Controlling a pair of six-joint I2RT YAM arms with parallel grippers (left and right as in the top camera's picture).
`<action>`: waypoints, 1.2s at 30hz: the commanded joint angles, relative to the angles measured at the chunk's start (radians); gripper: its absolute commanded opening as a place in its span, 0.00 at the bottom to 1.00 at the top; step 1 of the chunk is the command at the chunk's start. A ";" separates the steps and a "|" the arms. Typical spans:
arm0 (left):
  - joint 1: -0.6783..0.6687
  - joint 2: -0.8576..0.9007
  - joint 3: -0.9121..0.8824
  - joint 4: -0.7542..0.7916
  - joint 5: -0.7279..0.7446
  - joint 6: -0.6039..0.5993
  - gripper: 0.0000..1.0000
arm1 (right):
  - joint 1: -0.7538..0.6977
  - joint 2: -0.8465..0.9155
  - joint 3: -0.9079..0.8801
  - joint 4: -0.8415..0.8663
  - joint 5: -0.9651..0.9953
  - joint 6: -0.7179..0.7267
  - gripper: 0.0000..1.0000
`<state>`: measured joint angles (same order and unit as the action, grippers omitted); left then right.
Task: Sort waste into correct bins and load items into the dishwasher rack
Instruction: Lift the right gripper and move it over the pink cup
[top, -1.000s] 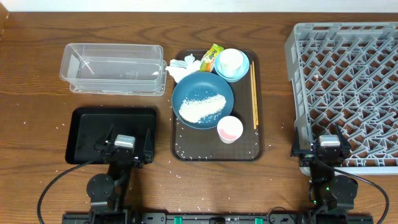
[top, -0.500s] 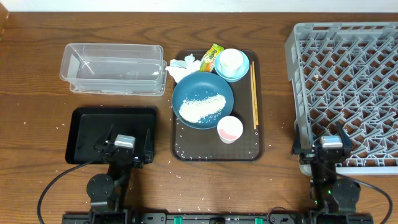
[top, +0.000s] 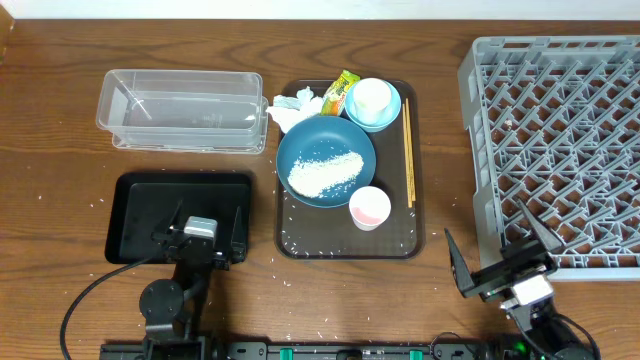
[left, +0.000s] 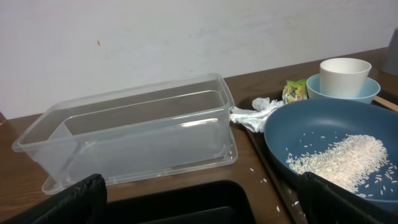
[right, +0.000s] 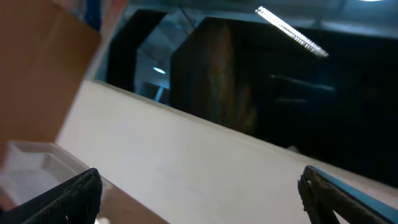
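Dishwasher rack: one, nothing loaded, its near left corner just beside the right end effector.

Change: the right end effector sat low over that corner a second ago. It has since pulled back toward its base and tipped upward. Its wrist camera now shows mostly wall and dark room above, with a bit of the table. Its fingers are spread wide with nothing between them. The left end effector has not moved. It hangs over the near edge of the black tray, also spread wide and empty.

Reading: the right arm looks to be just setting off, and no sorting or loading has been done. Every piece sits where it did.

Count, large to small:
- Brown serving tray: one, between the two end effectors and ahead of them.
- Bins: two. The clear tub is ahead of the left end effector, beyond the black tray.
- Dark blue plate: one, on the serving tray, ahead and right of the left end effector.
- Light blue bowl: one, with the white cup standing in it.
- Cups: two. The pink cup is nearest the right end effector.
- Chopsticks: two, side by side.
- Tissue: one.
- Snack wrapper: one.
- Rice: one heap on the plate, with stray grains on the serving tray and table, too many to count.
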<state>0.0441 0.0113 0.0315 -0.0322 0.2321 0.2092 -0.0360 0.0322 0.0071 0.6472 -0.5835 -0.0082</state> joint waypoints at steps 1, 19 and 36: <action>0.002 -0.005 -0.027 -0.017 0.003 -0.005 1.00 | 0.017 0.000 -0.001 0.013 0.007 0.175 0.99; 0.002 -0.005 -0.027 -0.017 0.003 -0.005 1.00 | 0.017 0.109 0.153 0.200 0.115 0.299 0.99; 0.002 -0.005 -0.027 -0.017 0.003 -0.005 1.00 | 0.048 1.059 0.988 -0.341 -0.454 0.119 0.99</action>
<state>0.0441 0.0113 0.0315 -0.0326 0.2321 0.2092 -0.0280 0.9840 0.8520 0.4194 -0.8970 0.1913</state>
